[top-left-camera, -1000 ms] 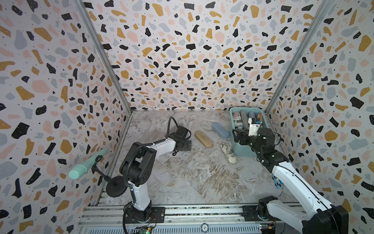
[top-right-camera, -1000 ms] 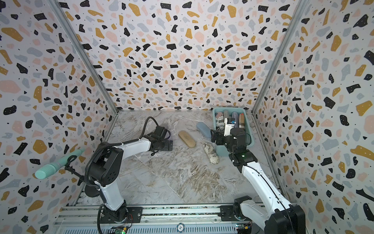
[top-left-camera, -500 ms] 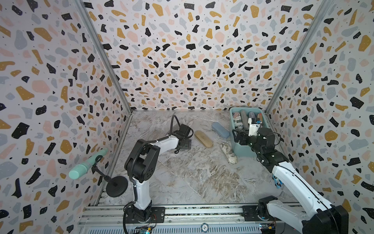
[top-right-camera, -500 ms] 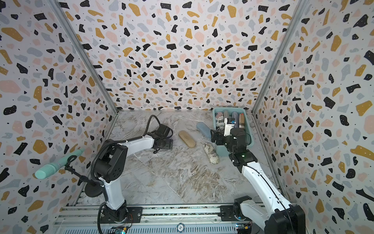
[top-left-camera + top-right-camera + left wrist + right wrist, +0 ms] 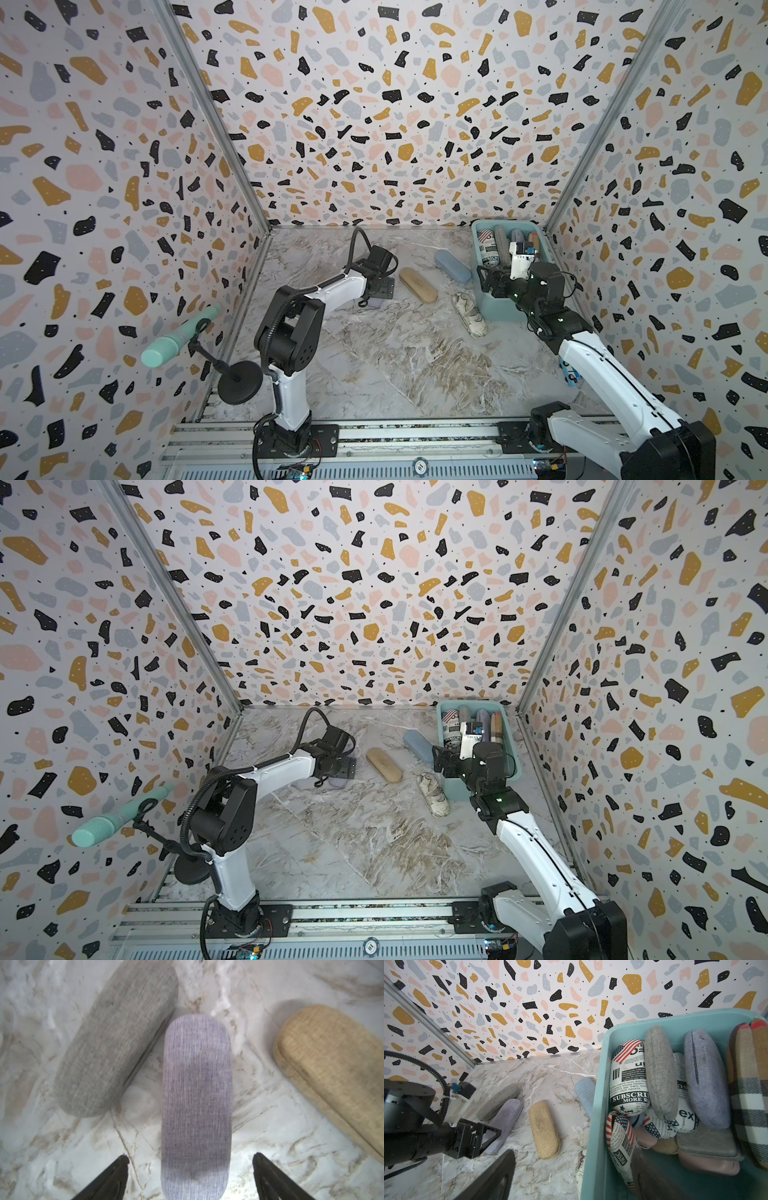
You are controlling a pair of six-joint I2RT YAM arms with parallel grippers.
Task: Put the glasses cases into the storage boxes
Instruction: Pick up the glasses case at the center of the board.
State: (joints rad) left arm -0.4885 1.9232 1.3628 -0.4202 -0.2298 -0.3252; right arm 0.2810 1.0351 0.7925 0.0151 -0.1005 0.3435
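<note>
The teal storage box (image 5: pixel 498 309) stands at the back right, holding several glasses cases: newspaper-print, grey, blue and plaid. On the floor lie a tan case (image 5: pixel 417 284), a blue case (image 5: pixel 453 266) and a print case (image 5: pixel 469 313). In the left wrist view a lilac case (image 5: pixel 196 1095) lies between a grey case (image 5: pixel 116 1043) and the tan case (image 5: pixel 328 1068). My left gripper (image 5: pixel 189 1157) is open low over the lilac case, with a gap on each side. My right gripper (image 5: pixel 572 1153) is open high above the box's edge, one finger over the box.
A mint-green ribbed cylinder (image 5: pixel 178 336) on a black stand sits at the front left by the wall. Terrazzo walls close in three sides. The arms' rail (image 5: pixel 374 436) runs along the front edge. Bare marble floor lies between the two arms.
My left gripper has reached a little further toward the back wall and now stands over the lilac case. The right arm has not moved.
</note>
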